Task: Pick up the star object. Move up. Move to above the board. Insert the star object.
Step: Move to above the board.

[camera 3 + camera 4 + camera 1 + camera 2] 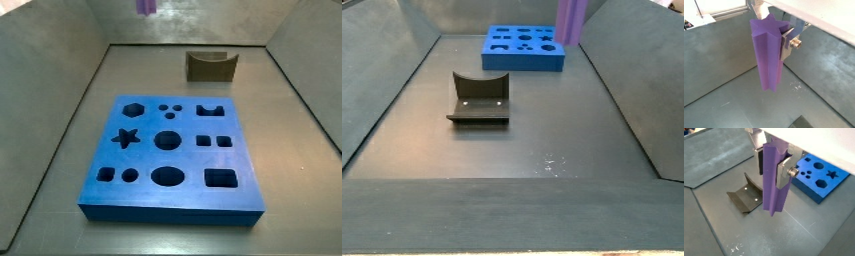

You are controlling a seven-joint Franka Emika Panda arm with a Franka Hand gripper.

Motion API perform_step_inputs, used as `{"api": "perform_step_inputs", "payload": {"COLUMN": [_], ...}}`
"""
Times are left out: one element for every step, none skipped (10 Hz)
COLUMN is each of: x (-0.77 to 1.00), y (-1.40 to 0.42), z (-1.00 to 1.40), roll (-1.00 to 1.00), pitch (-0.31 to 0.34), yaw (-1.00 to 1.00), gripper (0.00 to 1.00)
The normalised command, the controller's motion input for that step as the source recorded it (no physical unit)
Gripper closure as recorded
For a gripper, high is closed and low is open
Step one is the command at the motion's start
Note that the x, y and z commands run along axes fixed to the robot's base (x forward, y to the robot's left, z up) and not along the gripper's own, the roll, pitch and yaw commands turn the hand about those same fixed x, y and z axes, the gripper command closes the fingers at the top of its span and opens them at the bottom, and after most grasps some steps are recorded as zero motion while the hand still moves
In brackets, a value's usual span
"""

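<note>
Wrist views. The gripper point(784, 41) hangs above the grey floor point(724, 75), its flat silver fingers point(789, 44) clamped on the upper part of the star object point(767, 55), a tall, slender, light-purple prism with sharp lengthwise ridges and a star-shaped end face. The prism hangs clear of the floor, its lower end free. In a wrist view the same prism point(773, 178) is seen edge-on, a silver finger point(785, 174) pressed to its flank; past it lies the board point(819, 177), a thick bright-blue rectangular block with star, round and hexagonal cut-outs. The fixture point(745, 197), a dark L-shaped bracket on a base plate, stands on the floor near the prism's lower end.

Side views. In a side view only the prism's lower tip point(146, 7) enters at 12 o'clock, well above the board point(171, 205), which fills the centre; the fixture point(210, 66) stands at about 1 o'clock from the board. In a side view the prism point(573, 20) descends at 1 o'clock, just beside the board point(523, 62); the fixture point(478, 100) lies nearer the camera. The gripper itself is out of frame in both side views.
</note>
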Motion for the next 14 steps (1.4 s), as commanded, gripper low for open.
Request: {"api": "perform_step_inputs", "payload": {"x": [-0.01,-0.01,0.2,0.21,0.22,0.23,0.24,0.24,0.25,0.26,0.27,0.29,0.32,0.3], "y": [0.02,0.02,-1.0,-1.0,-1.0,-1.0,-1.0,-1.0,-1.0,-1.0,-1.0,-1.0,-1.0,-0.76], "z": [0.38,0.3,0.12,0.1,0.11,0.11,0.11,0.11,0.12,0.12,0.13,0.13,0.13,0.1], "roll": [-0.15,-0.15,-0.28,-0.23,-0.12,-0.09,-0.07,-0.02,-0.03,-0.01,-0.01,0.01,0.02,0.05], "pitch": [0.043,0.04,0.36,0.35,0.317,0.24,0.207,0.141,0.122,0.118,0.125,0.139,0.146,0.161], "yaw": [-0.03,-0.03,-0.52,-0.47,-0.31,-0.13,-0.08,-0.04,-0.01,-0.01,0.01,0.01,0.0,0.01], "gripper": [1.0,1.0,1.0,1.0,1.0,1.0,1.0,1.0,1.0,1.0,1.0,1.0,1.0,1.0]}}
